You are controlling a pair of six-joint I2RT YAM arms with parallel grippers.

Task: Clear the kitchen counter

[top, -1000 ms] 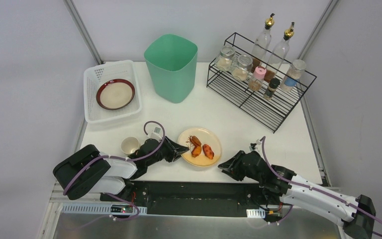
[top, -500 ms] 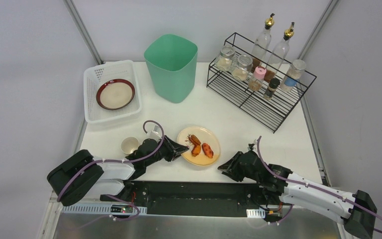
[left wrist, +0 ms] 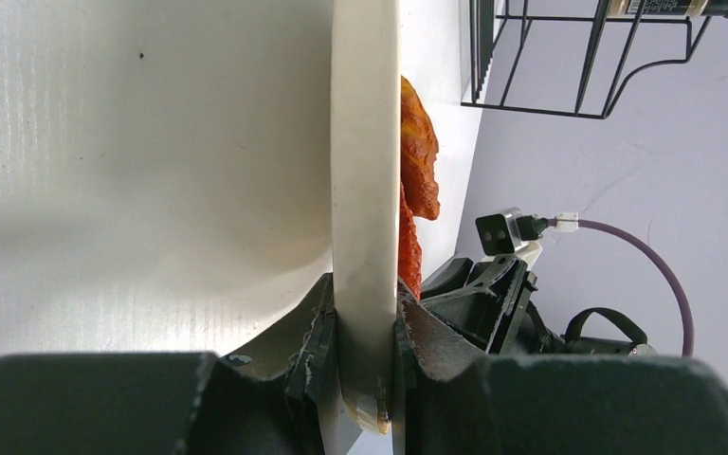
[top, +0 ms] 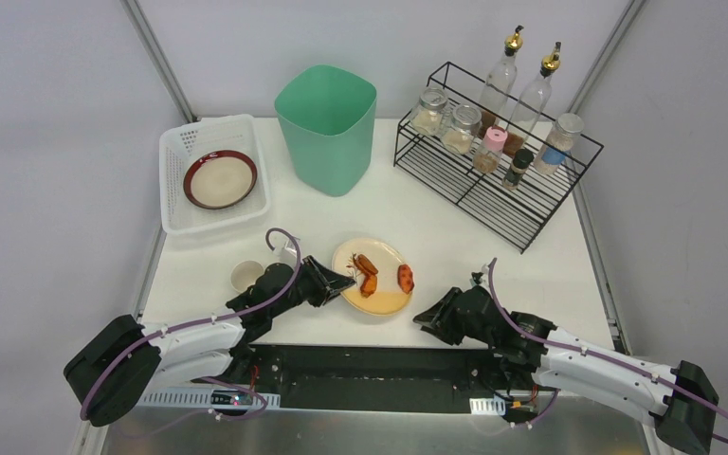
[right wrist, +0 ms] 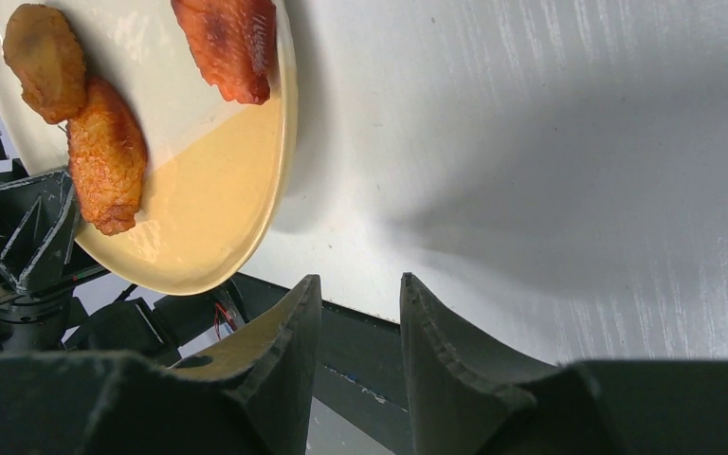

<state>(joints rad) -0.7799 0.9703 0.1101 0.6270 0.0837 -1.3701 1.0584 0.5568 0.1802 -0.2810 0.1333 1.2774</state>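
Observation:
The white kitchen counter point(top: 455, 237) holds a cream plate point(top: 379, 294) with three orange-brown fried food pieces point(top: 367, 275). My left gripper point(top: 346, 282) is shut on the plate's left rim and holds it lifted off the counter and tilted. In the left wrist view the plate point(left wrist: 365, 171) runs edge-on between my jaws point(left wrist: 365, 355), with food point(left wrist: 419, 142) on its right face. My right gripper point(top: 427, 318) is open and empty, low at the counter's near edge just right of the plate. In the right wrist view point(right wrist: 358, 284) the plate point(right wrist: 209, 209) and food point(right wrist: 104, 156) lie ahead to the left.
A small cup point(top: 245, 277) stands beside my left wrist. A white basket point(top: 175, 180) with a red-rimmed bowl point(top: 220, 180) sits at the back left. A green bin point(top: 327, 128) stands at the back centre. A black wire rack point(top: 521, 213) with bottles and jars stands at the back right.
My left arm has drawn back slightly and raised the plate up and to the left, tilting it. One food piece has slid to the plate's right side. The right gripper barely moved.

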